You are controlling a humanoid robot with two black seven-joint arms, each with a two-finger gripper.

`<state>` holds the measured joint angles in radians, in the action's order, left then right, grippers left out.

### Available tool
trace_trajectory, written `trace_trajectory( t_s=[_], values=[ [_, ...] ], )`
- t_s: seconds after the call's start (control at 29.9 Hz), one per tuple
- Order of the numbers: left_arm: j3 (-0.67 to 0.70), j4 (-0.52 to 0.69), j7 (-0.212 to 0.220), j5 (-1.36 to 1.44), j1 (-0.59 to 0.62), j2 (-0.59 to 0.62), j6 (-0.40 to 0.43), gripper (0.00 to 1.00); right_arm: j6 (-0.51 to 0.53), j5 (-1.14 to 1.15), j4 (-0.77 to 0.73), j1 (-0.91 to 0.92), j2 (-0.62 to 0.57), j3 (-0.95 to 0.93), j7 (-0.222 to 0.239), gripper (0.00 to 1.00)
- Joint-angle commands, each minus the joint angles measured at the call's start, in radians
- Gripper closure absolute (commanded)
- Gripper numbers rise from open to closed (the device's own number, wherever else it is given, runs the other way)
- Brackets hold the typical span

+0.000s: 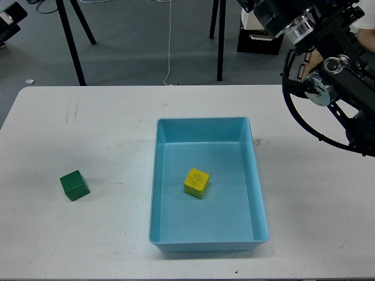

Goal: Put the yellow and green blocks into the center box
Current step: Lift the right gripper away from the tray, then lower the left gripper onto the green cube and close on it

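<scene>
Yellow block (196, 182) lies flat on floor of light blue tray (261, 216), near tray centre, clear of walls. Green block (74, 185) on white table (88, 234), well left of tray, outside it. Right arm (328, 70) up at far right, well apart from both blocks; gripper not distinguishable, opening cannot be told, nothing seen held. Left arm out of view.

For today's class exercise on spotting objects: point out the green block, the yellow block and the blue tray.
green block (74, 185), head view, on its front face, on the table left of the tray.
yellow block (196, 182), head view, on its top face, inside the tray.
blue tray (203, 122), head view, on its far rim.
</scene>
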<state>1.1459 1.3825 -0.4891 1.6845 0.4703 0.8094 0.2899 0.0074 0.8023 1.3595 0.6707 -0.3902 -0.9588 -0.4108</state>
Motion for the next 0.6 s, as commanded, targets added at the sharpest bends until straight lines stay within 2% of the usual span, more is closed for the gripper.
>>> trace_trajectory(
  t_s=[0.0, 0.1, 0.2, 0.33, 0.43, 0.57],
  values=[
    [-0.049, 0.036, 0.000, 0.023, -0.001, 0.031, -0.002, 0.00, 0.002, -0.002, 0.113, -0.190, -0.058, -0.115, 0.001, 0.02],
    [-0.150, 0.040, 0.000, 0.125, 0.037, 0.106, 0.011, 0.00, 0.002, -0.003, 0.190, -0.342, -0.075, -0.222, 0.001, 0.02],
    [-0.325, 0.056, 0.000, 0.272, 0.140, 0.128, 0.049, 0.01, 0.000, -0.005, 0.239, -0.485, -0.073, -0.333, 0.001, 0.02],
    [-0.558, 0.055, 0.000, 0.429, 0.263, 0.146, 0.046, 0.03, 0.000, -0.005, 0.266, -0.644, -0.058, -0.400, -0.002, 0.02],
    [-0.684, 0.055, 0.000, 0.495, 0.333, 0.162, 0.046, 0.07, -0.012, -0.005, 0.266, -0.709, -0.058, -0.405, -0.008, 0.02],
    [-0.859, 0.047, 0.000, 0.497, 0.430, 0.159, 0.048, 0.06, -0.038, -0.005, 0.271, -0.755, -0.058, -0.419, -0.008, 0.02]
  ],
)
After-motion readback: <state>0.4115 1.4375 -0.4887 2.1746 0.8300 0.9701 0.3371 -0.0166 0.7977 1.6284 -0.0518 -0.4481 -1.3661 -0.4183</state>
